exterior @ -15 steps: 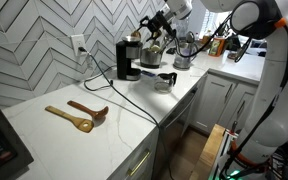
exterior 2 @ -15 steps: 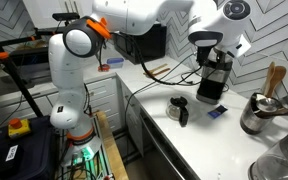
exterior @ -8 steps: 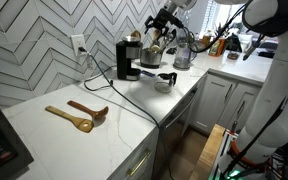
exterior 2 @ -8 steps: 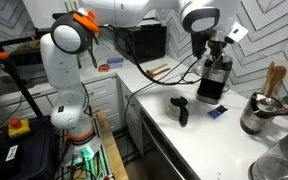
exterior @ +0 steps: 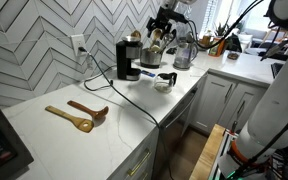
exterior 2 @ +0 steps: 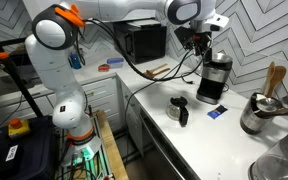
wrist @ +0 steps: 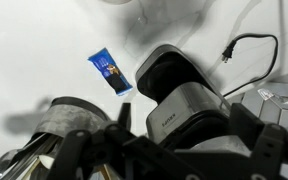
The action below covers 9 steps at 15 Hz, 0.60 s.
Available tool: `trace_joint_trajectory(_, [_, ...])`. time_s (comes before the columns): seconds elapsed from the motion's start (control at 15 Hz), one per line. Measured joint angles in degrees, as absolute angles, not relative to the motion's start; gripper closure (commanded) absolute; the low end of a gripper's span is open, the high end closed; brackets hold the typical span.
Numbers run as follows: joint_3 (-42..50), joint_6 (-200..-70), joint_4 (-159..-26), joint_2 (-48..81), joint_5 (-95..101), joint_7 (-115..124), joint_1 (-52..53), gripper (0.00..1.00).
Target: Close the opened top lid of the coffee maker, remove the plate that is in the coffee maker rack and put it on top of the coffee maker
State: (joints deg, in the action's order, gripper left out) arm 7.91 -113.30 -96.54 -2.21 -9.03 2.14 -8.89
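Starting at the near end of the counter (exterior: 44,135), two wooden spoons (exterior: 79,115) lie idle. Further along, the coffee maker (exterior: 130,62) stands against the tiled wall, with a glass carafe (exterior: 164,80) just beside it. The pincer (exterior: 156,33) hangs above and to one side of the machine's top, apart from it. Its fingers are blurred in the wrist view, but they are wide apart. Neither the top lid's position nor the plate in the coffee maker rack can be confirmed. A steel pot (exterior: 184,52) stands beyond.

Judgement: the lid step appears to be ending. The next move calls for a low approach into the front bay to take the plate's rim.

Against one second ago, the pincer has moved sideways and the arm has swung aside. The counter items are unmoved.
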Motion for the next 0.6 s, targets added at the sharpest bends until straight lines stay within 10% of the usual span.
trace_joint_trajectory(0.6, [5.67,-127.41,-110.37,-15.46,-5.38,-2.03,-6.43,0.0])
